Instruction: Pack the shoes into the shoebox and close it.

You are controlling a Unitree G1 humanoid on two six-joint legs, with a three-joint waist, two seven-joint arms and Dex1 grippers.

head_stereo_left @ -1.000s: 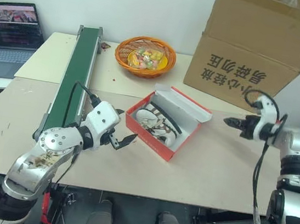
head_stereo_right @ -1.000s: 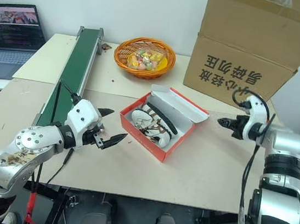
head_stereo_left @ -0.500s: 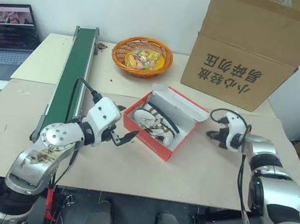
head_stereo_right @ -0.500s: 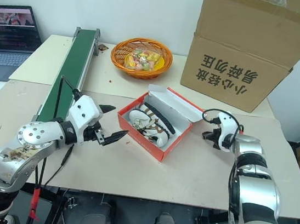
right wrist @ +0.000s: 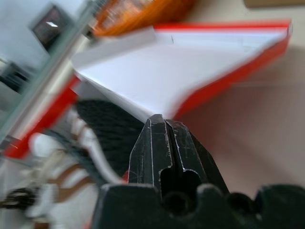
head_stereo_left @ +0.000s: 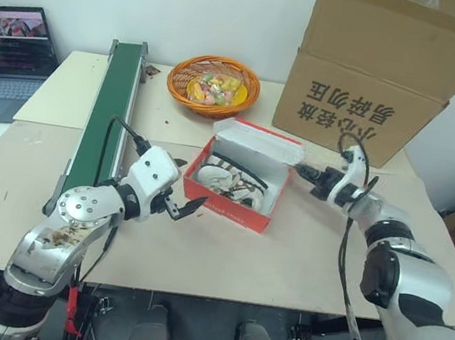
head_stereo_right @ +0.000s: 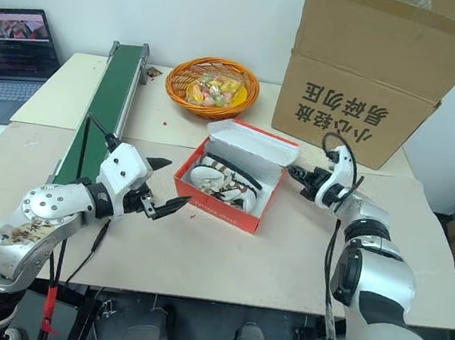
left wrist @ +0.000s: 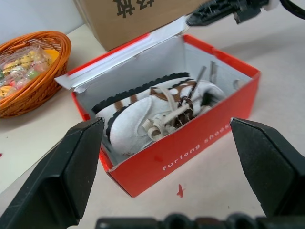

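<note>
Beside the shoebox [head_stereo_left: 232, 196], on its side toward the green conveyor [head_stereo_left: 113, 113], your left gripper [head_stereo_left: 185, 189] hovers with its two fingers spread wide and nothing between them; in the left wrist view those fingers [left wrist: 71, 167] frame the box's red long wall without touching it. On the opposite side of the shoebox, your right gripper [head_stereo_left: 301, 173] has its fingers pressed together on nothing, and their joined tip sits right at the end corner of the raised lid [head_stereo_left: 261, 138]; whether it actually touches the lid you cannot tell from these views. One shoebox lies open on the table [head_stereo_left: 300, 255], white inside, with its hinged lid standing up along the far edge. Inside it lie the shoes [head_stereo_left: 230, 183], two of them, white with dark laces and brown trim, packed close side by side. Behind the shoebox you have one orange basket [head_stereo_left: 213, 84] of wrapped sweets and one large brown carton [head_stereo_left: 382, 81], and past the conveyor one open laptop [head_stereo_left: 11, 58].
</note>
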